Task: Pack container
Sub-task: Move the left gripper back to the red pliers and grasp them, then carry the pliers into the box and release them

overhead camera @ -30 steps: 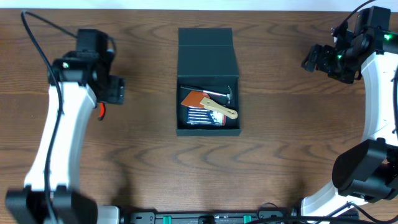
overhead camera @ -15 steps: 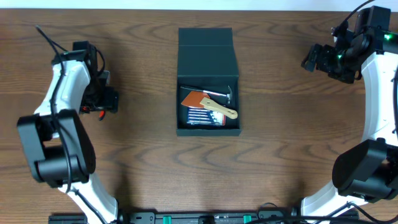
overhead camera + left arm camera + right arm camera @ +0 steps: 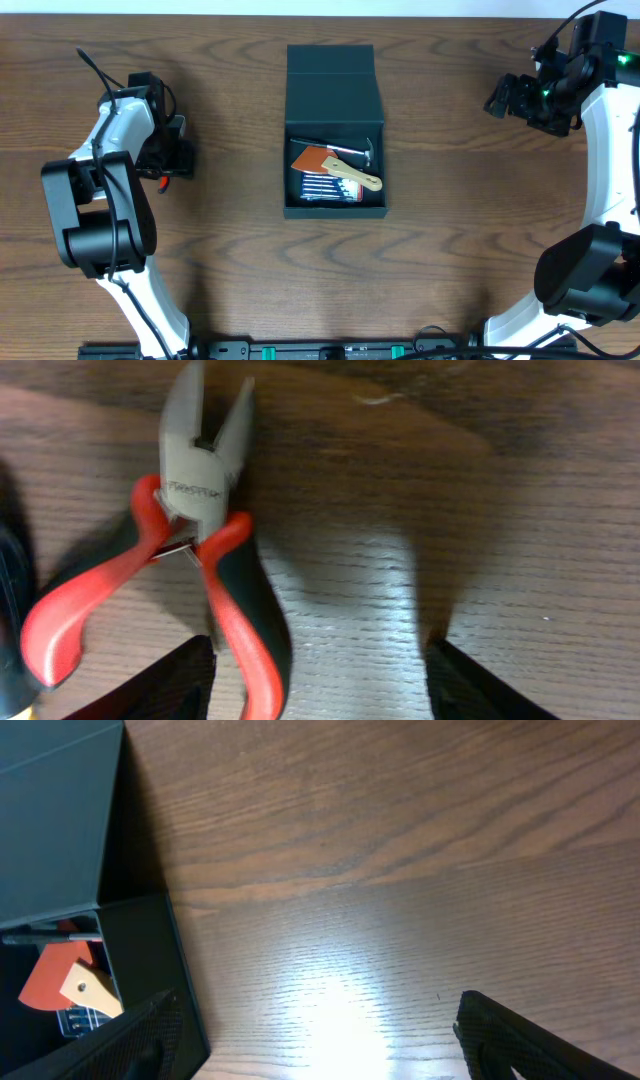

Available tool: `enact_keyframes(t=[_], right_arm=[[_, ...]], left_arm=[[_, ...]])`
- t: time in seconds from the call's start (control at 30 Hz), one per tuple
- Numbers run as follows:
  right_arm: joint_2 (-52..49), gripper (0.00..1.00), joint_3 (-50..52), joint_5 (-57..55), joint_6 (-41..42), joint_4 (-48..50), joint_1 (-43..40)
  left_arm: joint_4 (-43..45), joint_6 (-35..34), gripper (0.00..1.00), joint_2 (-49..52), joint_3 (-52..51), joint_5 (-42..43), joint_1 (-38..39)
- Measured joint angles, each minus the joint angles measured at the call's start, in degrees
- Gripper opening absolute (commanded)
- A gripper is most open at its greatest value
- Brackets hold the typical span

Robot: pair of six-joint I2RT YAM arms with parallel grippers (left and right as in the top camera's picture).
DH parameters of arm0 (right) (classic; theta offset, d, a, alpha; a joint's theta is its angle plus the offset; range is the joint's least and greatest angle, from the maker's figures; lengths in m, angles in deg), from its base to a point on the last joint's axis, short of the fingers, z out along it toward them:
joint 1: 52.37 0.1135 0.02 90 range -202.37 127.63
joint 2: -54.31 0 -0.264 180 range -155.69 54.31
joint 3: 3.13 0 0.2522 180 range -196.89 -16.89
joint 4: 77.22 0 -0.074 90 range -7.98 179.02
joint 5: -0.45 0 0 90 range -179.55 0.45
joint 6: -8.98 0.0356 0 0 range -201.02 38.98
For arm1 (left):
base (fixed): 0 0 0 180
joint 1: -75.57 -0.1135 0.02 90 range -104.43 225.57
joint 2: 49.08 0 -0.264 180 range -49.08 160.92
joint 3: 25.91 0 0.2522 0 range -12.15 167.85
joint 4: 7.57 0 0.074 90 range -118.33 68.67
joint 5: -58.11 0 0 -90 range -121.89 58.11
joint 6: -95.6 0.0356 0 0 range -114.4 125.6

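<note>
The dark teal-black container [image 3: 335, 196] stands open at the table's middle, its flap lid [image 3: 333, 82] laid back. It holds an orange scraper with a wooden handle [image 3: 335, 167], a small hammer [image 3: 350, 148] and a blue packet of bits [image 3: 322, 188]. Red-and-black pliers [image 3: 200, 550] lie on the wood at the left and show in the overhead view [image 3: 161, 179]. My left gripper [image 3: 320, 695] is open just above them, with one handle between its fingers. My right gripper [image 3: 320, 1040] is open and empty, right of the container [image 3: 60, 830].
The left arm [image 3: 110, 150] bends over the table's left side. The right arm [image 3: 600, 120] stands along the right edge, its gripper [image 3: 507, 97] high at the far right. Bare wood lies between the container and both arms.
The left arm has folded back and swung its wrist round, settling its gripper low over the pliers. The right arm and the container's contents have not moved.
</note>
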Motion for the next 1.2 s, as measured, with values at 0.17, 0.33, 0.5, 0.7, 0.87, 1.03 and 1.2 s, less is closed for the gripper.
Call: enact_keyframes(t=[0.17,0.33,0.5,0.7,0.87,1.03,1.2], right_arm=[[0.00,0.89,0.00,0.00,-0.26,-0.07,-0.02],[0.00,0.89,0.00,0.00,-0.31,-0.07,0.00],[0.00,0.89,0.00,0.00,-0.46,-0.07,0.00],[0.00,0.89,0.00,0.00,-0.46,0.00,-0.02],[0.00,0.89,0.00,0.00,-0.46,0.13,0.00],[0.00,0.90,0.00,-0.02,-0.46,0.85,-0.02],[0.00,0.91,0.00,-0.02,-0.46,1.57,-0.02]], left_arm=[[-0.02,-0.17,0.33,0.20,0.00,0.63,0.00],[-0.11,-0.22,0.10,0.31,0.02,1.09,0.11],[-2.10,-0.09,0.06,0.39,0.44,1.01,0.11],[-10.03,-0.07,0.06,0.26,5.20,1.01,0.24],[-16.90,1.07,0.06,-5.29,14.14,1.55,2.60],[-18.12,4.42,0.06,-16.63,19.17,4.15,11.30],[-18.16,10.38,0.06,-23.26,20.02,6.03,25.70]])
